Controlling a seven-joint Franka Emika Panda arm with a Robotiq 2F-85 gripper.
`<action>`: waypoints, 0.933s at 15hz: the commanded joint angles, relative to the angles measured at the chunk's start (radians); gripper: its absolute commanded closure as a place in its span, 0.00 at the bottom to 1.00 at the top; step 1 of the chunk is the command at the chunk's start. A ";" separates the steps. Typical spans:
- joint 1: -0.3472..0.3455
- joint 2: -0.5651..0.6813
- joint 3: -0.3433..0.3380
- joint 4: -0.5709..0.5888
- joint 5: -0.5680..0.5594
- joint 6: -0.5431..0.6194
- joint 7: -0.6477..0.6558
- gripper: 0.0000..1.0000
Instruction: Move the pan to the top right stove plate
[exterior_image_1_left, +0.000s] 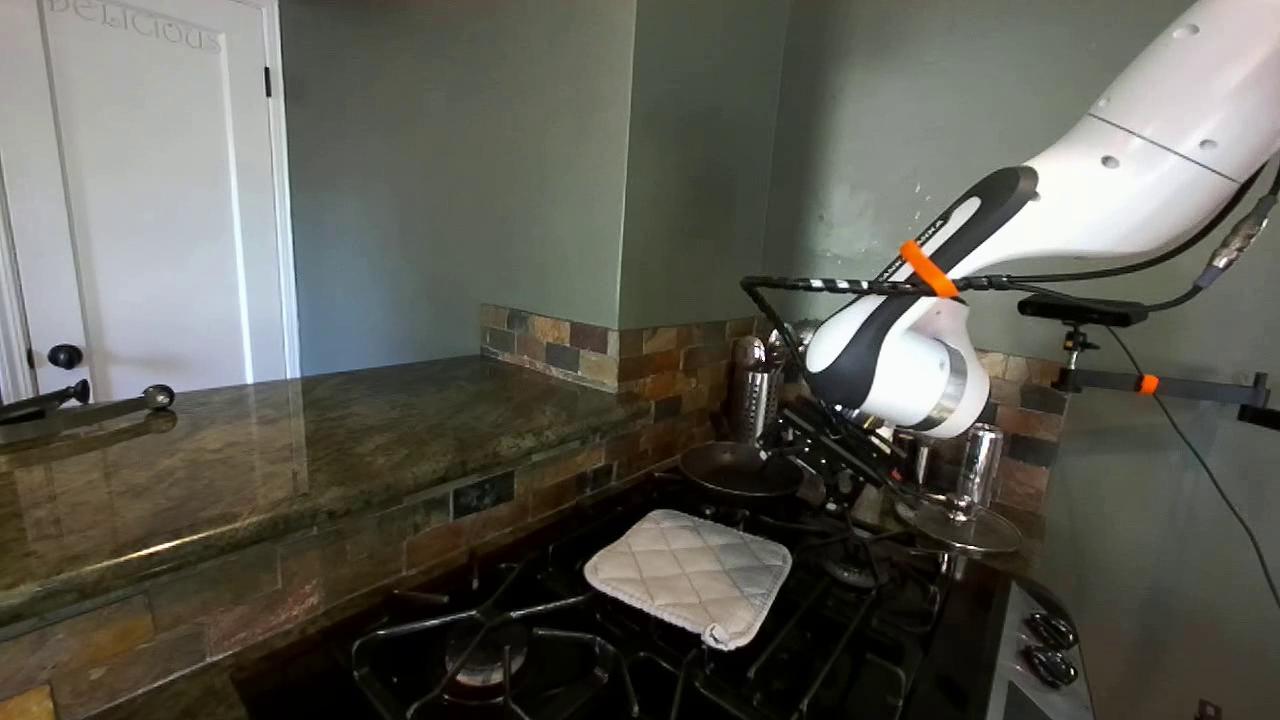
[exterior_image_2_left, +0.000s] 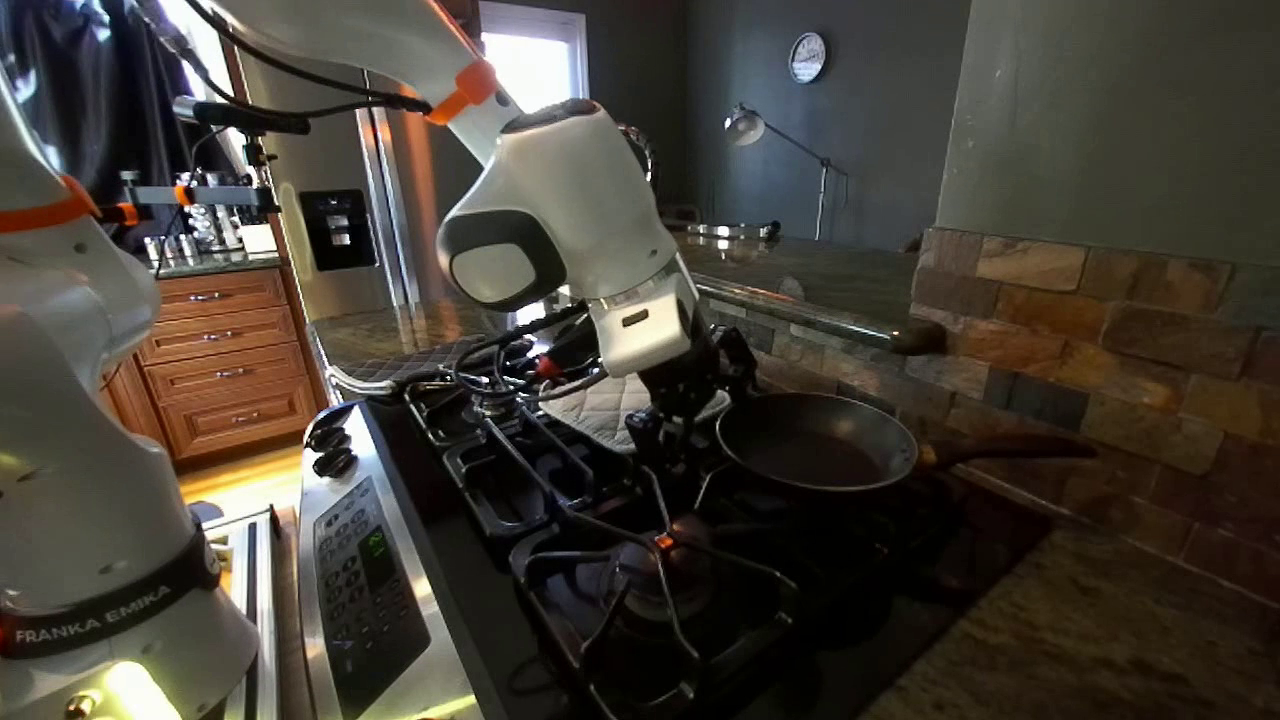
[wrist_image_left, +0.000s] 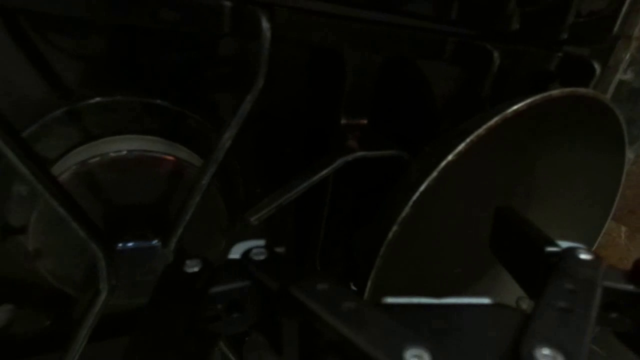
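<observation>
Now, one round, shallow, black frying pan (exterior_image_2_left: 815, 442) with one dark handle (exterior_image_2_left: 1010, 446) sits at the back of one black gas stove (exterior_image_2_left: 445, 540), beside a multicoloured stone-tile wall (exterior_image_2_left: 1180, 385); what lies directly beneath it is hidden. One black robotic tool (exterior_image_2_left: 700, 410), on one white arm (exterior_image_2_left: 590, 200), is at the pan's edge. In the wrist view its two fingers (wrist_image_left: 565, 300) stand spread, the rim showing between them; contact is unclear. One off-white, quilted, square cloth (exterior_image_1_left: 690, 575) lies near the pan; two black knobs (exterior_image_2_left: 335, 462) sit at the stove's front.
</observation>
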 joint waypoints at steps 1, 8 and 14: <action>-0.096 -0.139 0.019 -0.060 -0.260 -0.144 0.103 0.00; -0.137 -0.340 -0.012 0.018 -0.537 -0.490 -0.030 0.00; -0.182 -0.391 0.017 0.100 -0.724 -0.623 -0.133 0.00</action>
